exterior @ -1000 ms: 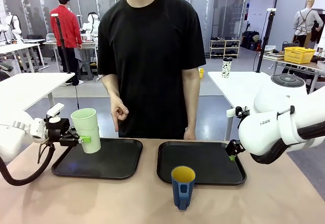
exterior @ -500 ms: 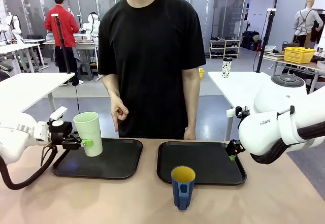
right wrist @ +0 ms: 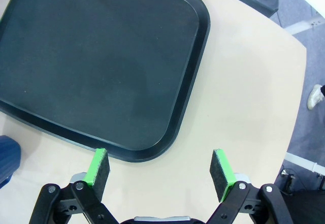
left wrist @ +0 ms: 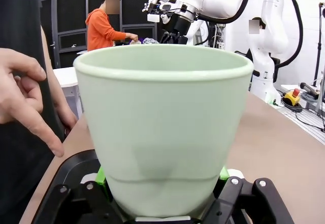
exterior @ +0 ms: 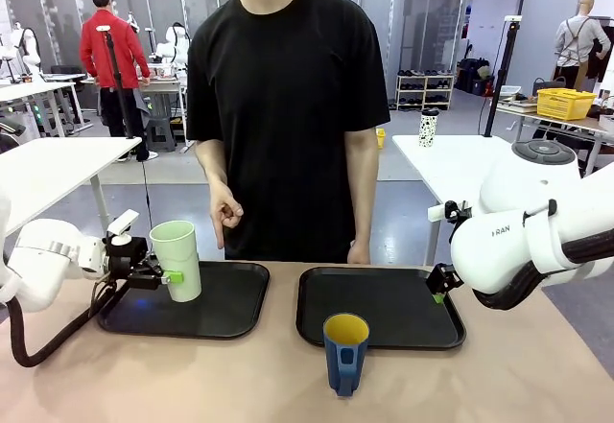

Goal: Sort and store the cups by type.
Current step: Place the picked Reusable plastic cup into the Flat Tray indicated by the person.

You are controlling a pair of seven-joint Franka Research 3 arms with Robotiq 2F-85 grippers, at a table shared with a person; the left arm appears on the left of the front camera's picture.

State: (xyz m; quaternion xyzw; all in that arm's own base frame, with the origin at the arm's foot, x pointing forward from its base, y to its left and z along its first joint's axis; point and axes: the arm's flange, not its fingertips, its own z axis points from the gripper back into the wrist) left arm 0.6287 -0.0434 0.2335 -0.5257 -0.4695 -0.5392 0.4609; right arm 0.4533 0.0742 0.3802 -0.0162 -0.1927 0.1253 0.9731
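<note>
Left tool (exterior: 171,276) grips the green tumbler (exterior: 176,250) over the left tray (exterior: 230,303); next likely lowering, letting go. Right tool (right wrist: 160,169) released.

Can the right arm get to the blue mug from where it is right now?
Probably yes. The right claw hangs open by the near corner of the right tray, and the blue mug stands alone on the table just in front of that tray, with nothing between them.
</note>
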